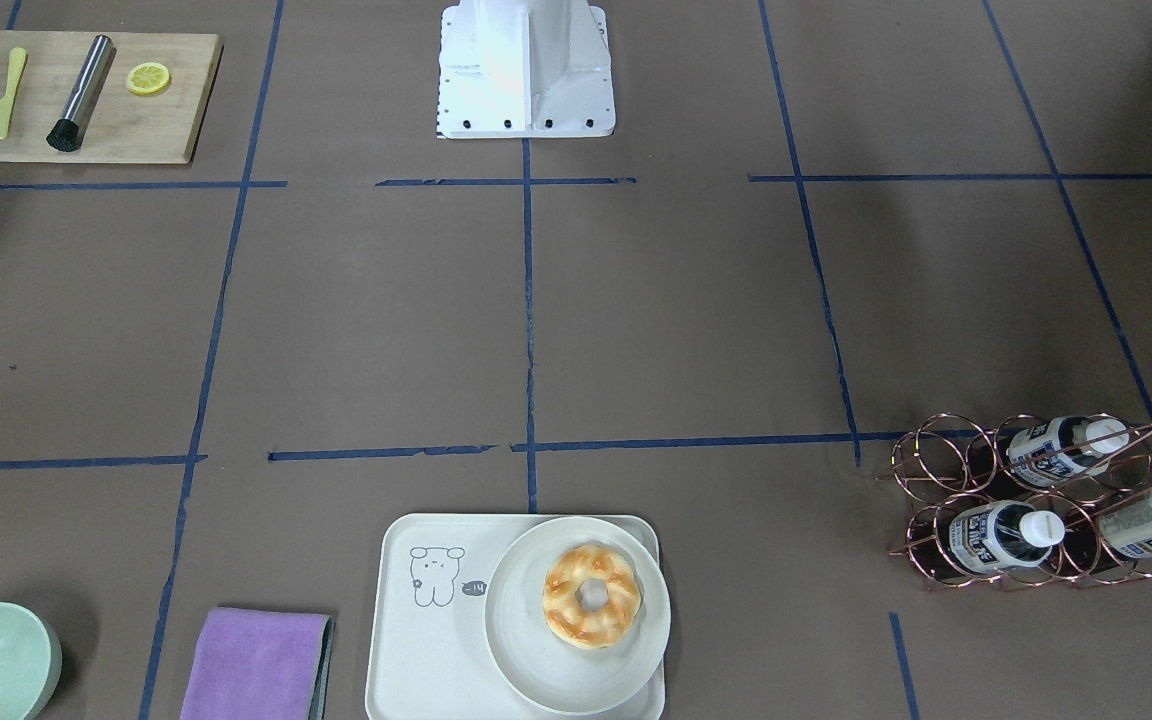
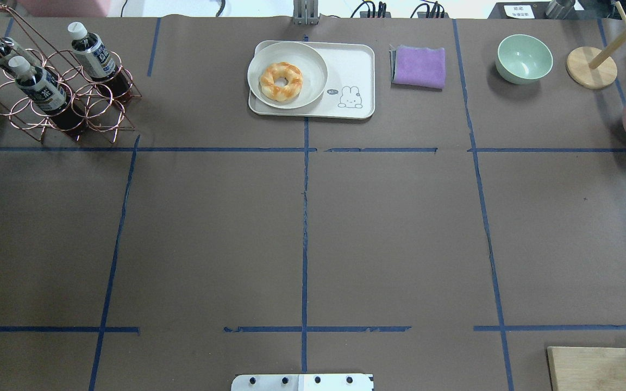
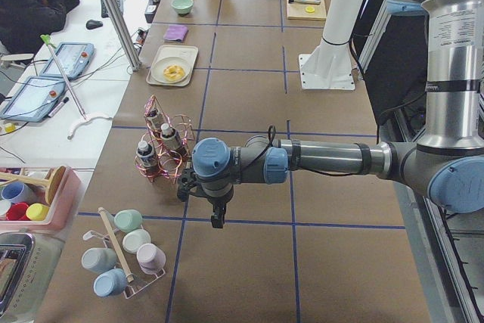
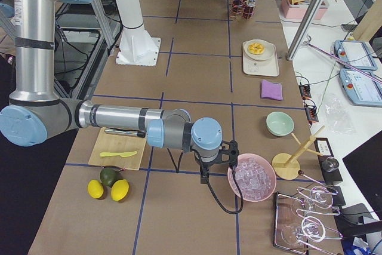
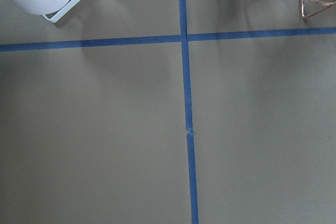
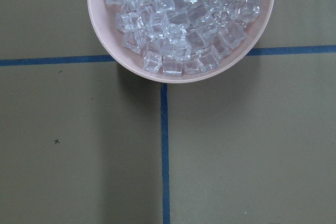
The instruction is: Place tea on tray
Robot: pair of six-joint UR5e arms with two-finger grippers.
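Pulling a tea bottle [image 1: 1001,535] out of the copper wire rack [image 1: 941,455] could drag or tip this light rack, I think, because the bottles sit in its rings, and the tray [image 1: 416,660] is half taken by the doughnut plate [image 1: 531,665]. The left gripper [image 3: 218,221] hangs over bare table [image 3: 249,277], the rack near ahead of it, the tray well beyond. Both it and the right gripper [image 4: 204,177] far away are spread open.

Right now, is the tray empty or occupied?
Occupied: a plate with a donut covers one end of the tray; the other end is bare.
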